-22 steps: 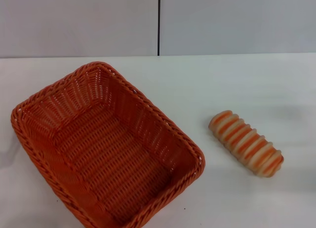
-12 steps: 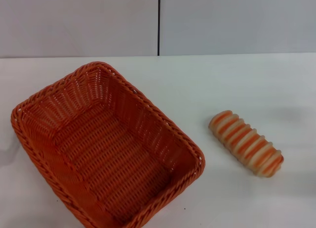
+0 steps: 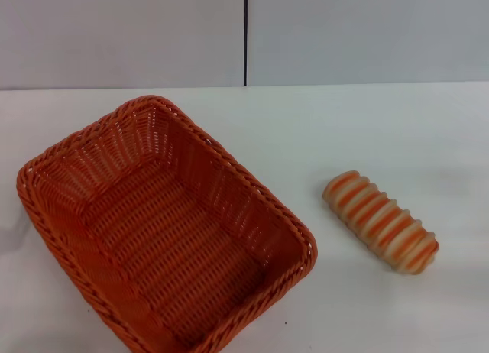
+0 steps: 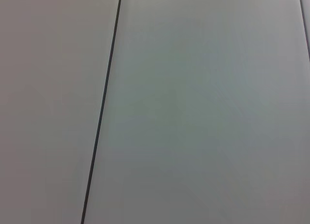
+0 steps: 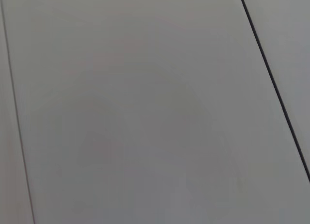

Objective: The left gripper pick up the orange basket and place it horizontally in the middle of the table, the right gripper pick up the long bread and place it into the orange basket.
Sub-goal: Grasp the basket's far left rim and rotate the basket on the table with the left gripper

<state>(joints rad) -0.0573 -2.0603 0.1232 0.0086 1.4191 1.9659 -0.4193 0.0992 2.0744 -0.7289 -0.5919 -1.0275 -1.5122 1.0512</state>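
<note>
The orange basket [image 3: 160,231] rests on the white table [image 3: 344,124] at the left of the head view, turned diagonally, with nothing inside it. The long bread [image 3: 380,221], cream with orange ridges, lies at an angle to the right of the basket, a hand's width from its rim. Neither the left gripper nor the right gripper appears in any view. Both wrist views hold only plain grey panels with dark seams.
A grey wall with a vertical black seam [image 3: 245,36] stands behind the table's far edge. Bare tabletop stretches between the basket and the bread and beyond both toward the back.
</note>
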